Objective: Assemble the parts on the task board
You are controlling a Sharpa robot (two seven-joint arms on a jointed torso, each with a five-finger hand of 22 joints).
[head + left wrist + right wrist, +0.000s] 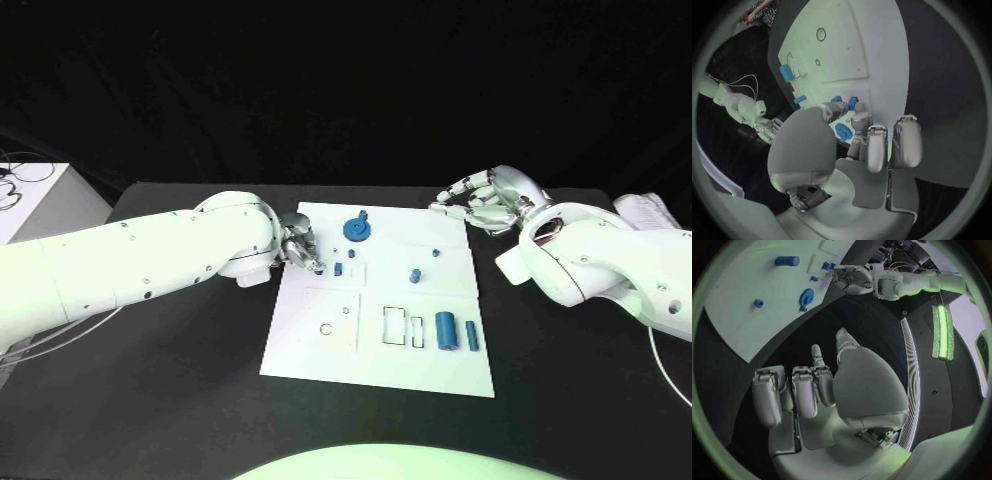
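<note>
White task board [378, 375], perhaps nine blue parts [447, 329]

Bare black table [173, 400] is found left, right and near of the white rectangular task board [325, 350]. The board's left edge is blocked by the silver left hand [299, 250]. Its far-right corner is crowded by the silver right hand [483, 203]. Small blue parts [447, 330] obstruct the near-right area.

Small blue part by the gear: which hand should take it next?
Probably left. The left hand is already over the task board, its fingers beside the small blue part; the right hand hovers off the board's far corner, empty.
</note>
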